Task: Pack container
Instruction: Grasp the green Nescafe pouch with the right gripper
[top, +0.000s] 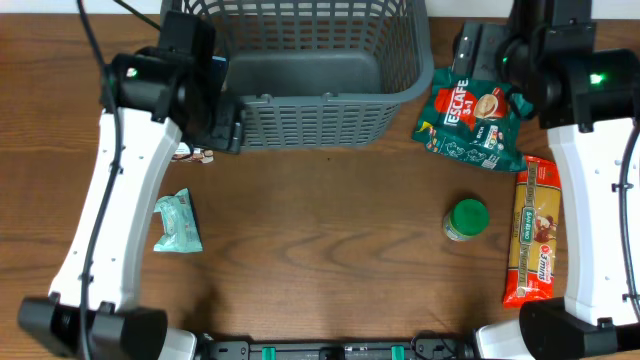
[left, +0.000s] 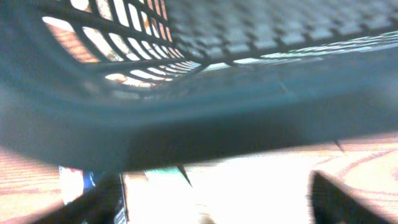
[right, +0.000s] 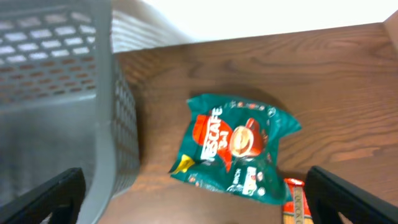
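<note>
The dark grey slatted container (top: 310, 110) stands at the table's far middle, and nothing shows inside it. My left gripper (top: 225, 122) is at its front left corner. In the left wrist view the container's rim (left: 186, 118) fills the frame, very close and blurred, and the left gripper (left: 217, 208) has its fingers wide apart with nothing between them. My right gripper (top: 478, 50) hovers right of the container, open and empty (right: 199, 211), above a green Nescafe packet (top: 470, 120) (right: 236, 146). The container's wall (right: 62, 93) is at its left.
A green-lidded jar (top: 466, 218), an orange-red pasta packet (top: 535, 230) (right: 295, 202) and a teal wipes packet (top: 177, 222) lie on the wooden table. A small red and blue packet (top: 195, 154) (left: 74, 177) lies by the left arm.
</note>
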